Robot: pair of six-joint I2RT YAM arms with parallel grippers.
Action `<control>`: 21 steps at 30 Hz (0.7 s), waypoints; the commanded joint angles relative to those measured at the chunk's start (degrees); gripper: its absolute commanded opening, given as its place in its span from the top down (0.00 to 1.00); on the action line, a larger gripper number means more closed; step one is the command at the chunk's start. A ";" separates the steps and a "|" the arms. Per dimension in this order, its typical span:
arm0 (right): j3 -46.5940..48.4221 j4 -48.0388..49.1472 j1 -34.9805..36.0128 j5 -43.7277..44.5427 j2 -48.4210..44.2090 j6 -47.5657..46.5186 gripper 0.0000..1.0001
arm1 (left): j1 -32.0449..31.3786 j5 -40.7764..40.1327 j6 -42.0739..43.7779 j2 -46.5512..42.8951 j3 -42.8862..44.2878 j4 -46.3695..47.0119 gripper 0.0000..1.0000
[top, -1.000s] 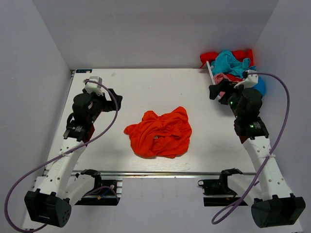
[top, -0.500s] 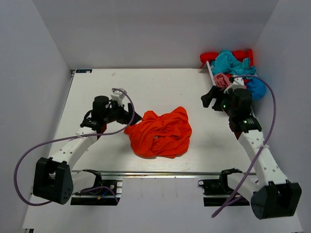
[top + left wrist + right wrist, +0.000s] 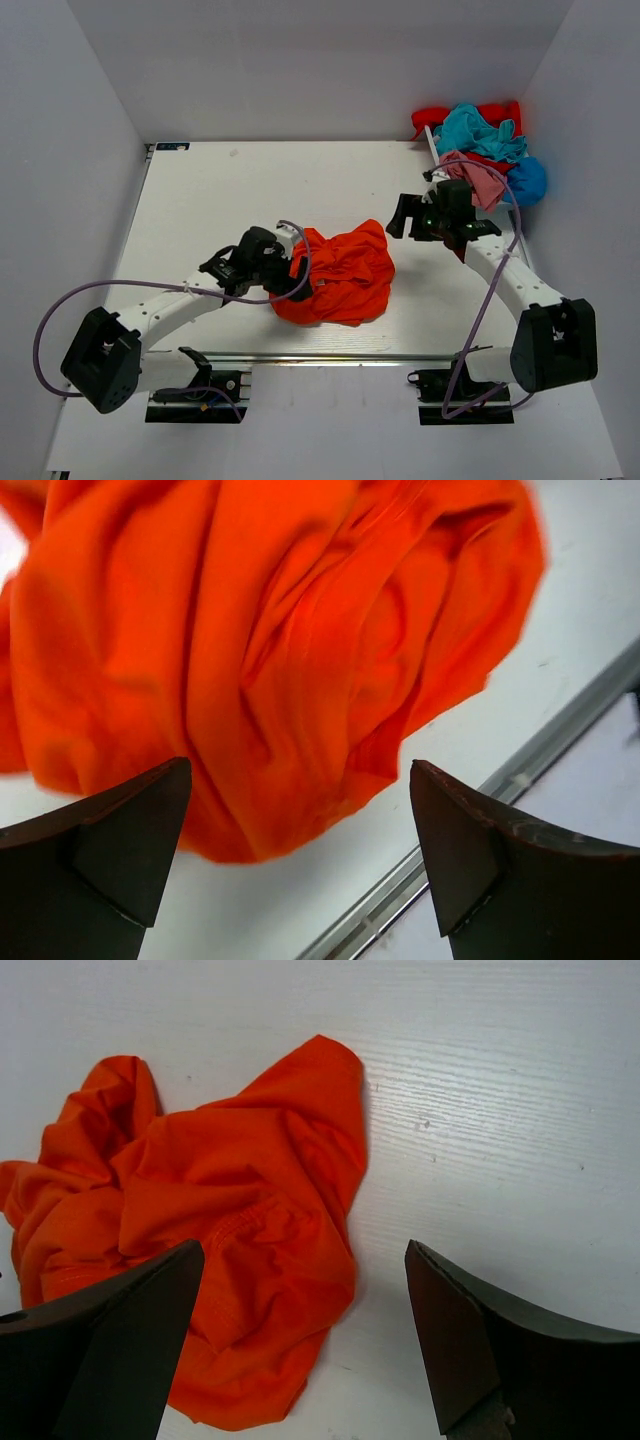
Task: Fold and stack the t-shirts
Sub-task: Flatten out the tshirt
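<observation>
White tabletop point(image 3: 230, 190) enclosed by plain pale walls point(image 3: 300, 70), seen from above, with two robot arms reaching in from the near edge.

An orange-red t-shirt point(image 3: 340, 275) lies crumpled in a loose mound at the middle of the tabletop, unfolded, with its sleeves and hem lost in the creases. A heap of other t-shirts point(image 3: 478, 135), teal, red, pink and blue, sits bunched at the far right corner, well apart from the orange-red one.

The left claw point(image 3: 298, 278) is at the left edge of the orange-red mound, jaws spread wide and holding nothing. Its wrist camera shows rumpled cloth filling the gap between the two dark fingers, close beneath them. The right claw point(image 3: 398, 218) hangs just beyond the mound's right side, between it and the heap. Its jaws are also wide apart and empty. Its wrist camera looks down on the shirt's right edge and on bare tabletop.

The shirt looks light, thin and limp. It will likely sag and drape when lifted, and a pinch on a thick fold may drag several layers along at once. A good hold is probably a single outer edge, such as the stitched seam showing in the right wrist view or the loose flap on the left side. With one claw on each side, the cloth could be pulled flat before any folding starts.
</observation>
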 commanded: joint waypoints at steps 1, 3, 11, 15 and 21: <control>2.18 -1.95 1.53 4.30 2.06 0.20 0.13 | -2.77 -11.51 -2.86 0.35 0.15 -7.18 0.00; 2.18 -3.44 2.32 5.79 2.95 0.90 0.13 | -5.05 -13.28 -4.09 2.37 0.15 -7.71 0.02; -1.86 -2.30 4.52 6.07 5.86 1.61 0.16 | -9.37 -16.18 -6.81 8.89 2.09 -7.19 0.14; -2.83 -0.90 5.31 5.98 7.17 1.96 0.18 | -10.51 -16.18 -7.95 10.03 1.56 -5.35 0.32; -3.45 0.95 6.54 6.42 10.34 3.01 0.24 | -11.03 -15.48 -9.27 7.67 0.33 -4.90 0.97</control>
